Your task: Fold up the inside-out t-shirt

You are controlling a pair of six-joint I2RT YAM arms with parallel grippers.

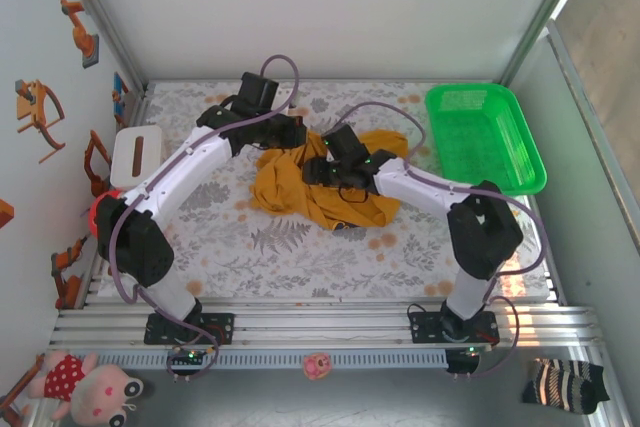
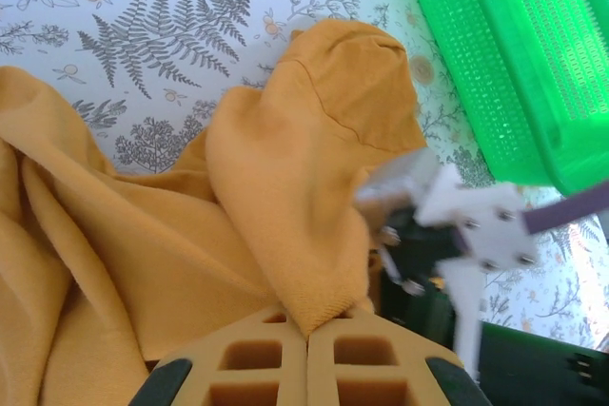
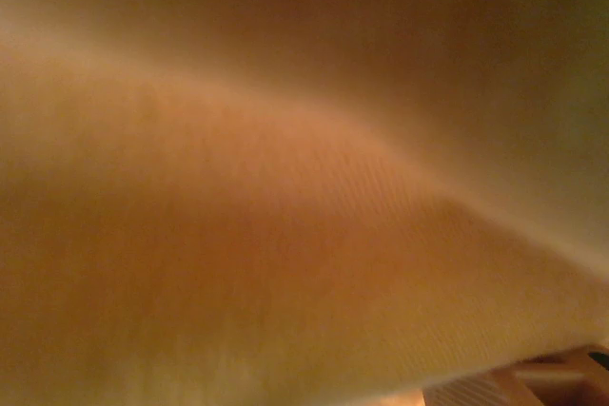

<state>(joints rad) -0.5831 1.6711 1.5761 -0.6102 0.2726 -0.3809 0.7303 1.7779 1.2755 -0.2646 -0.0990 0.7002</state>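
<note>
Left gripper is closed, its two tan fingers pressed together with a hemmed edge of the inside-out t-shirt pinched between their tips. From that pinch the mustard cloth rises ahead of the fingers as a rounded, draped fold, and more of it spreads in loose creases off to the fingers' left side. From above, the left gripper sits at the far edge of the t-shirt, which lies bunched in a crumpled heap in the middle of the table, directly under and between both grippers.

Right gripper is over the heap's centre, close beside the left one. Its wrist camera has the t-shirt pressed right up against it, blurred orange-brown, with a sliver of one tan finger at the lower right corner. Whether these jaws stand apart or hold cloth, I cannot tell.

Beyond the left fingers and to their right, part of the right arm shows, white and black, blurred. Under the cloth lies the fern-printed table cover. A green plastic basket sits to the right of both grippers, apart from the t-shirt. A white box rests well to the left of the left gripper, at the table's edge
</note>
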